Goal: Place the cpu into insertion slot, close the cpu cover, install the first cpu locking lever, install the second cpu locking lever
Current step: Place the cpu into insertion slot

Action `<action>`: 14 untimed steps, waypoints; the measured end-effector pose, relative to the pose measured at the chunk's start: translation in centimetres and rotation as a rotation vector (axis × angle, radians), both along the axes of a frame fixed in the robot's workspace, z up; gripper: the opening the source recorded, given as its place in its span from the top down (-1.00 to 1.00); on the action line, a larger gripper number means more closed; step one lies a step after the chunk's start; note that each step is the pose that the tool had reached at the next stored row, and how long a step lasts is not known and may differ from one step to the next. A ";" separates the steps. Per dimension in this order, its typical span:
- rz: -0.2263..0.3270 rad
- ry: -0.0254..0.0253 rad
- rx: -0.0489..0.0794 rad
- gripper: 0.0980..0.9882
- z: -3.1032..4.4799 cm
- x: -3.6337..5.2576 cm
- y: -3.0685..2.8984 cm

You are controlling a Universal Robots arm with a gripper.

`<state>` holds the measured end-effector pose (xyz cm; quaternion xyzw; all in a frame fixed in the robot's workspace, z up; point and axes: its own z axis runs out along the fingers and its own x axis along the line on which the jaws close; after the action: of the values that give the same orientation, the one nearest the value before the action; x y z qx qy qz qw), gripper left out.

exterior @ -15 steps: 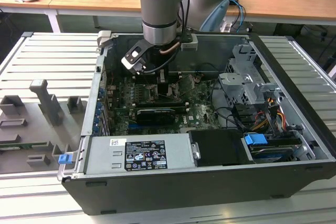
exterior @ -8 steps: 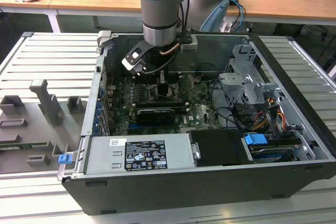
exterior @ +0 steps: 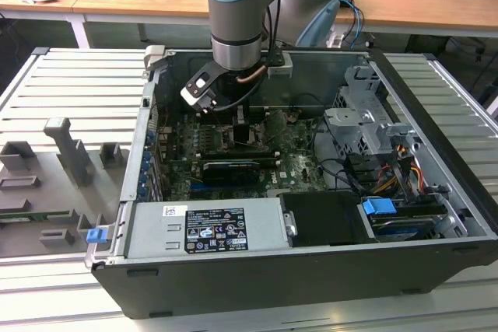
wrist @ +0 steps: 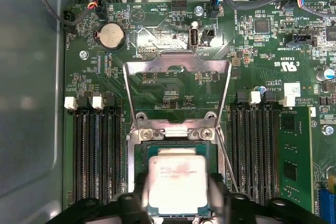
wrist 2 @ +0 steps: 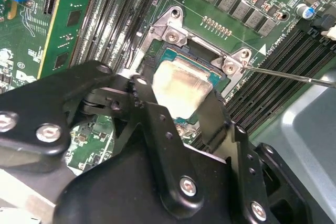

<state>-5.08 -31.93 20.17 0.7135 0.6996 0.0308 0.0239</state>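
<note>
In the exterior view the arm (exterior: 235, 13) drops straight down into the open computer case (exterior: 233, 277), and the gripper (exterior: 241, 126) hides the socket beneath it.

In the second wrist view the black fingers (wrist 2: 140, 92) clamp two opposite edges of the cpu (wrist 2: 181, 92); the gripper body covers its near edge.

In the first wrist view the cpu sits over the insertion slot (wrist: 176, 144). Whether it is fully seated is hard to tell. The cpu cover (wrist: 178, 62) stands swung open, beyond the slot.
</note>
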 end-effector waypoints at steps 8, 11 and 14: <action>0.000 0.0001 0.000 -0.10 0.55 0.00 0.01; 0.000 0.0003 0.000 0.19 0.81 0.00 0.01; 0.000 0.0008 0.000 0.87 1.03 0.00 0.01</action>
<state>-5.07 -31.92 21.20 0.7135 0.6996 0.0306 0.0236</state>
